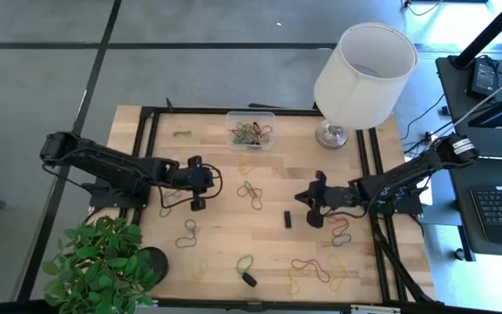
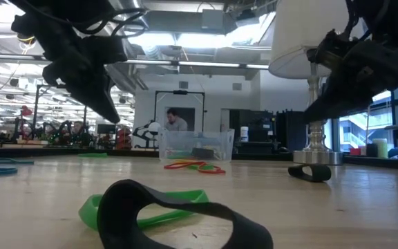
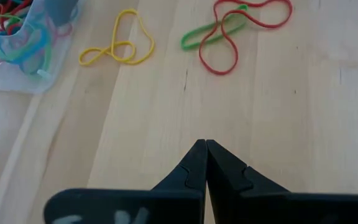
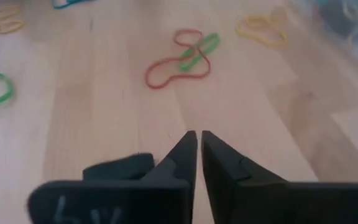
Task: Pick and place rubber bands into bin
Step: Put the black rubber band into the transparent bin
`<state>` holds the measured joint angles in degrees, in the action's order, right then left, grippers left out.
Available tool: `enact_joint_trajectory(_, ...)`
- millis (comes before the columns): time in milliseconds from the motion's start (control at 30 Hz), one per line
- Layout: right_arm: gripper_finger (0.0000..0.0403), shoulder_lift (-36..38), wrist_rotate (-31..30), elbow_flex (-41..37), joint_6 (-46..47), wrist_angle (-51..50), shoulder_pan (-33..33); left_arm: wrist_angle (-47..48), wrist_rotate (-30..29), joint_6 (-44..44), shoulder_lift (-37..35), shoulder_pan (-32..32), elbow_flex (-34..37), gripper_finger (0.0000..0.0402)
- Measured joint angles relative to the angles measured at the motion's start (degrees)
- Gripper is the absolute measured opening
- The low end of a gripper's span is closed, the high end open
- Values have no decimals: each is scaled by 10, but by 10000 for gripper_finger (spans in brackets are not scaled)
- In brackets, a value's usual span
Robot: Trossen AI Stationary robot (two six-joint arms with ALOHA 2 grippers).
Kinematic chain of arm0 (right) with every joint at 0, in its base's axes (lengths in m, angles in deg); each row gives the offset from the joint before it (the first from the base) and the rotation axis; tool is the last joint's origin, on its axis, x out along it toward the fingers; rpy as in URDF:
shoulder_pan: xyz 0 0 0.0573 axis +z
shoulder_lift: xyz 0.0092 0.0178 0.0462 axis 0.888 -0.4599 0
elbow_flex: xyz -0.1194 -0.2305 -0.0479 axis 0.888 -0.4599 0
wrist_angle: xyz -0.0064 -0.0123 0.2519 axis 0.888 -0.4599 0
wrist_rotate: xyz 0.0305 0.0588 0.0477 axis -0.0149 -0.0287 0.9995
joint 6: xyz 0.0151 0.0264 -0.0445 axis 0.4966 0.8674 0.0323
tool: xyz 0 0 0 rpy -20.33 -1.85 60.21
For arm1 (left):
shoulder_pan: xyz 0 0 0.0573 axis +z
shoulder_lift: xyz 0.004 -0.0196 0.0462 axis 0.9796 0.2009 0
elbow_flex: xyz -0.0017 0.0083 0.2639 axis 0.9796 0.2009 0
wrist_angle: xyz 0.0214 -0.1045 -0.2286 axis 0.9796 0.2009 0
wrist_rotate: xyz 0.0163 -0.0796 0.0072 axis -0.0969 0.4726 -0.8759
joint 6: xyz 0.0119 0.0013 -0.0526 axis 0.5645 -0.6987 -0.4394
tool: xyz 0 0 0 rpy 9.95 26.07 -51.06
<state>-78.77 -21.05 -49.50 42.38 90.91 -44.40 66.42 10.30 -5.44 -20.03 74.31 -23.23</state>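
Rubber bands [image 3: 235, 28] ahead of left gripper [image 3: 204, 144]

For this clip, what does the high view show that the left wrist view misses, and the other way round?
Only the high view shows the lampshade, the potted plant, the right gripper and bands across the whole table. Only the left wrist view shows the left gripper fingertips pressed together with nothing between them. Both show the bin holding bands, a yellow band beside it, and a tangled red and green pair.
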Motion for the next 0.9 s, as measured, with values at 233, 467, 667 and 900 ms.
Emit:
enact_joint_trajectory(233, 86, -23, 1, 66, -54, -55, 0, -20, -15, 0, 0, 0, 6, 1)
enact_joint_trajectory(467, 169, -103, 50, 169, -75, -179, 0, -27, -15, 0, 0, 0, 6, 3)
enact_joint_trajectory(667, 201, -193, 140, 242, -77, -245, 0, -28, -15, 12, 0, 0, 6, 2)
enact_joint_trajectory(900, 193, -283, 190, 266, -92, -256, 0, -63, -15, 44, -12, 0, 6, 1)
